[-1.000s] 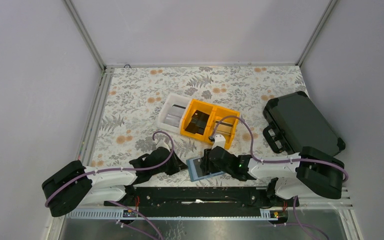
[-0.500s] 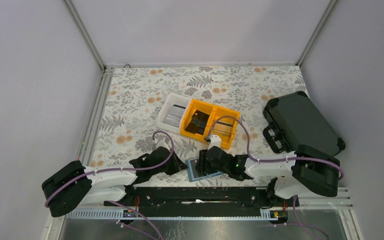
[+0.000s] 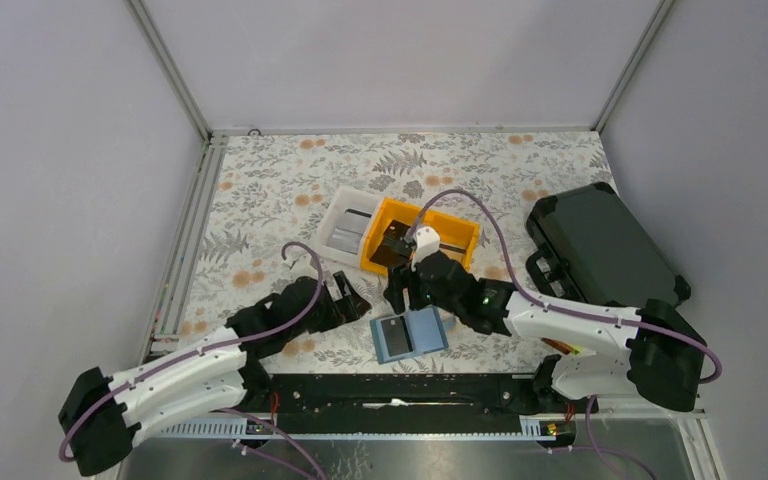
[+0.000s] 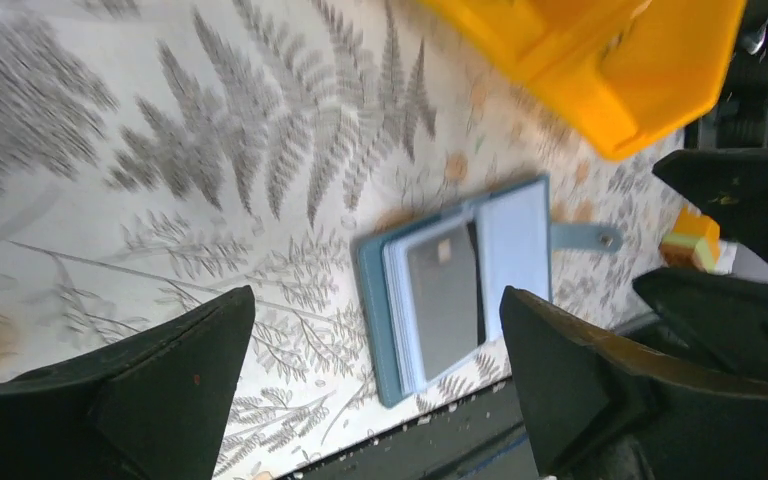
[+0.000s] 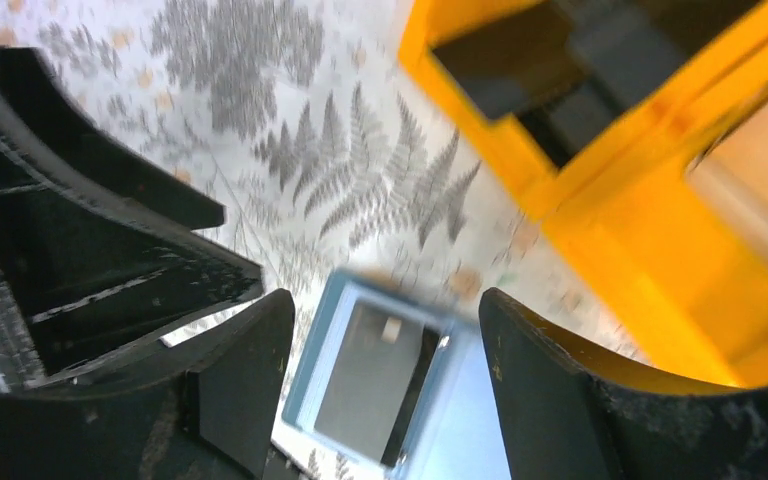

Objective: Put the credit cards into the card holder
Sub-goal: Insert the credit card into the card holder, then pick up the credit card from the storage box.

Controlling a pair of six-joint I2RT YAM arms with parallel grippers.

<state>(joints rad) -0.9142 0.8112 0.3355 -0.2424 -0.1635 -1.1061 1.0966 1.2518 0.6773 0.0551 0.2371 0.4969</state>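
Two pairs of jaws are spread wide, empty: left gripper (image 4: 375, 300), right gripper (image 5: 385, 300); an open teal-blue soft bifold card holder (image 3: 409, 334) is laid at lower centre.

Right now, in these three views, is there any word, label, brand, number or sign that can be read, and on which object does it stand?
No text can be read in any view.
grey card in the open teal-blue bifold card holder: only a small pale square mark shows; any print is too blurred to read.
orange plastic bins: no label visible.
large black hard case: no label visible.
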